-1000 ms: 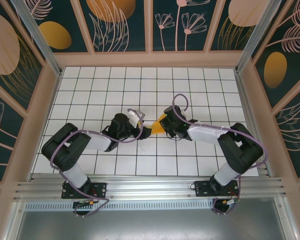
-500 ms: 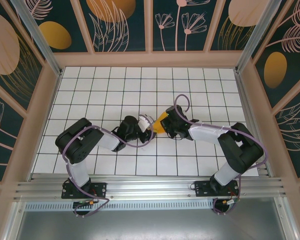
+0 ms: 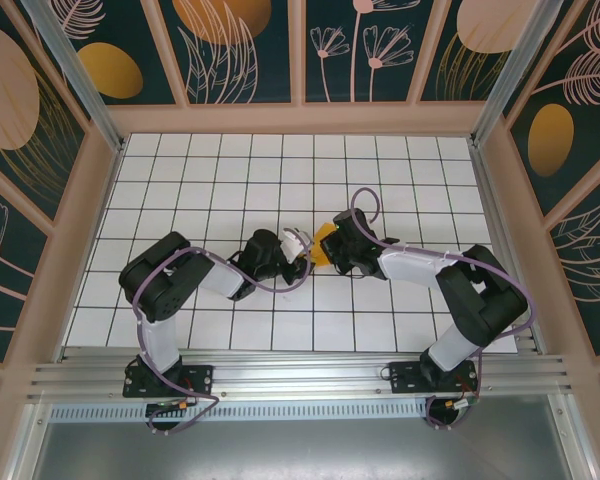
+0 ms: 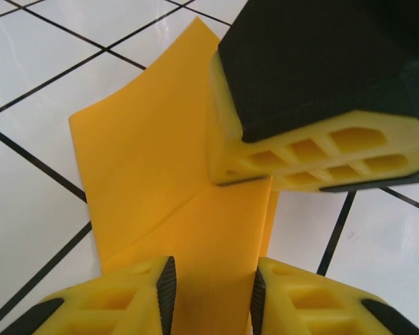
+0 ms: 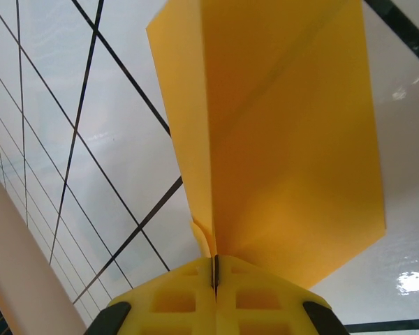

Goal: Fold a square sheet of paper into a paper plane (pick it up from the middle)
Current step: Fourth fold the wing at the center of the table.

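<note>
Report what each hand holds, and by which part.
The right hand pinches the folded orange-yellow paper sheet at the end of its centre fold. The left hand straddles the sheet close by, fingers apart, not gripping.

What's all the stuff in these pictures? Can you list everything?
paper: one, orange-yellow, folded, mid-table between the two hands
table: one, white tiles with black lines, under everything
wall panels: several, dark with orange ovals and plant drawings, around the table
rail: one, silver, along the near edge
cables: two, purple, one along each arm
arms: two, black and white, bolted at the near edge
left hand: one, yellow and black, fingers apart on either side of the paper
right hand: one, yellow and black, shut on the paper
</note>
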